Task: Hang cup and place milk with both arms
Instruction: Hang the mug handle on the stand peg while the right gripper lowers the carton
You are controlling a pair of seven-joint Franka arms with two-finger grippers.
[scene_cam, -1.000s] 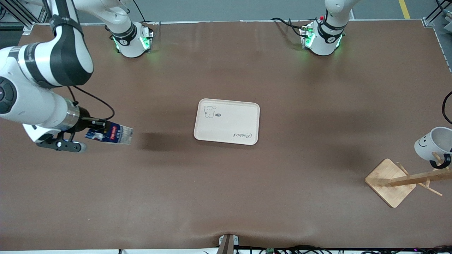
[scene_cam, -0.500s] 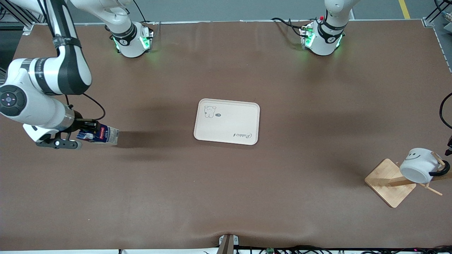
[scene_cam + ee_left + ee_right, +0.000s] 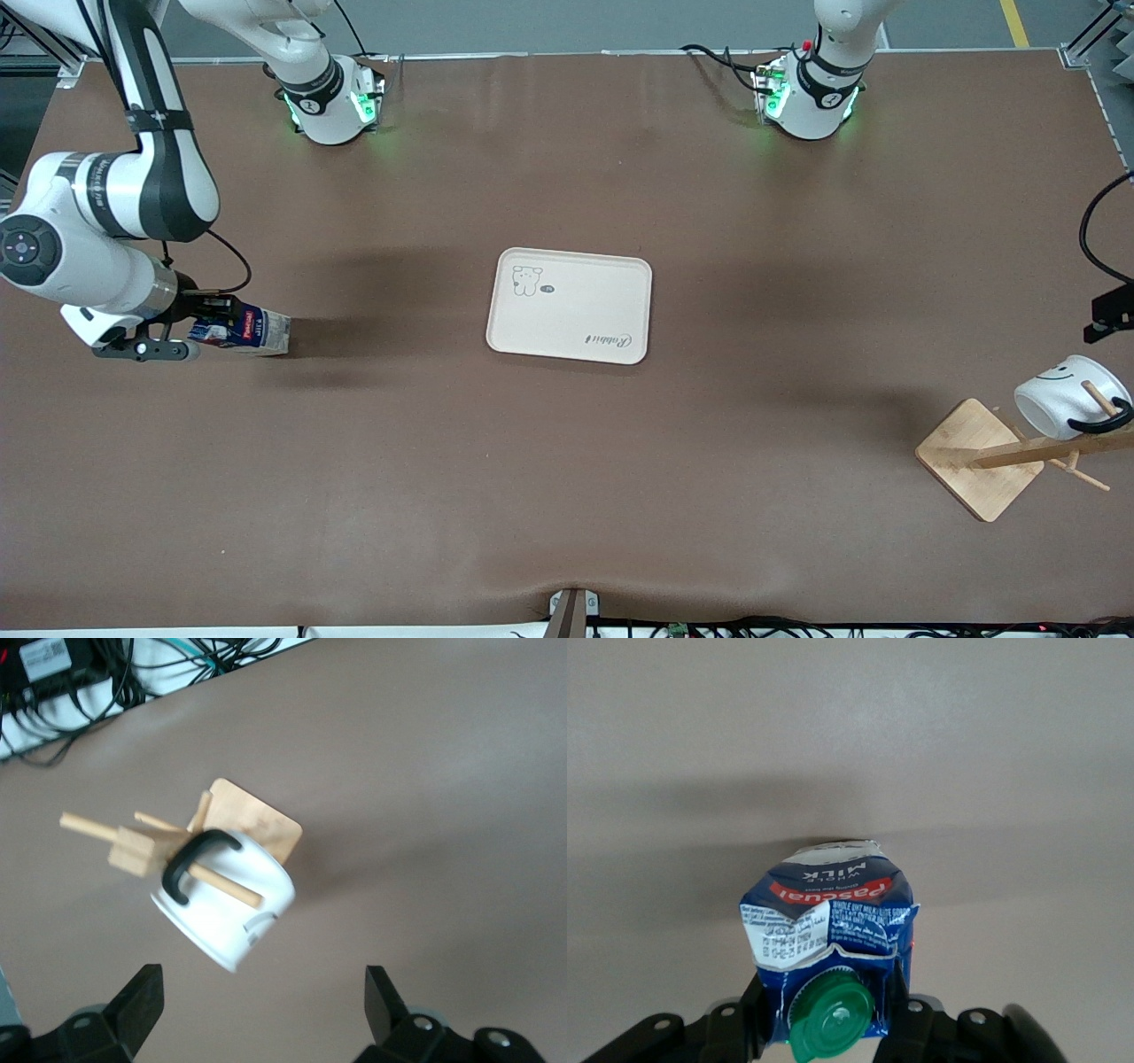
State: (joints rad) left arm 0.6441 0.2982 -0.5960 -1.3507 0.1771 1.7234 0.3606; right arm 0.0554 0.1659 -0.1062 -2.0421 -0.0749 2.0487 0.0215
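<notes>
While gripped, milk (image 3: 241, 330); tray (image 3: 569, 306) apart.

Front cam sits high, facing our arm bases across the whole table (image 3: 567, 496). Left wrist cam looks down from above the rack (image 3: 168, 846) and cup (image 3: 232, 904), also in front view at the left arm's end. Right wrist cam's right up on the milk (image 3: 828, 935).

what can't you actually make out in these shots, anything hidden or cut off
- Left gripper: front view's edge cuts it off; the left wrist view shows its open fingers apart from the hung cup.
- Underside of the milk, held clear of the table: the carton hides it.
- Rack: front view's edge cuts off its post.
</notes>
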